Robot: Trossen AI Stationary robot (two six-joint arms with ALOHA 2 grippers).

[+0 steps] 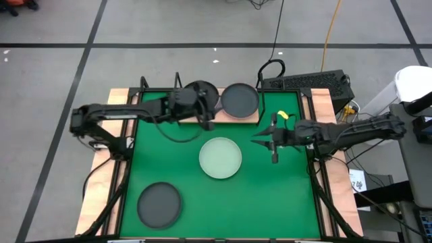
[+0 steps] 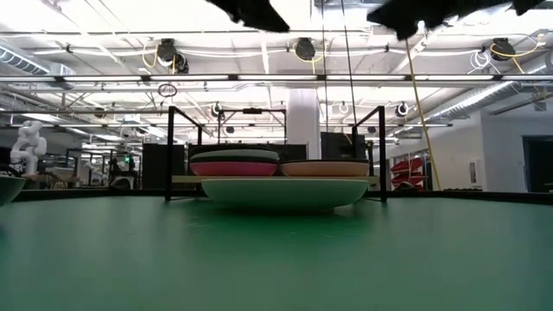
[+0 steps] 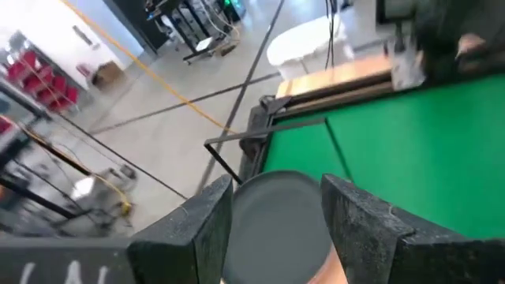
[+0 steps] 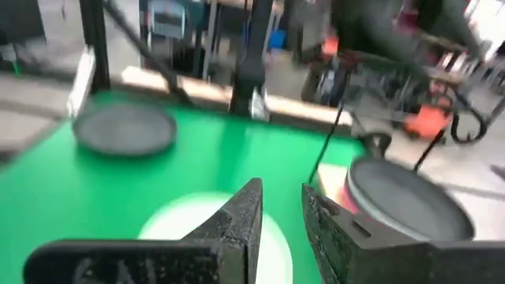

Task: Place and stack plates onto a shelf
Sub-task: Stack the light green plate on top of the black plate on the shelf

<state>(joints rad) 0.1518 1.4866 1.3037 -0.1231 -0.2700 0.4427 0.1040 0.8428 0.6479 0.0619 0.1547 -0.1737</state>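
I see the left gripper (image 1: 208, 116) spread open above the shelf (image 1: 251, 119), over its left dark plate stack (image 1: 202, 92). The right gripper (image 1: 270, 138) hangs open beside the pale plate (image 1: 220, 157) at mat centre. 1 dark plate (image 1: 159, 204) lies near the front-left corner.

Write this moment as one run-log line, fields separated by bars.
left claw: open, above shelf | right claw: open, beside pale green plate | dark plate: on mat
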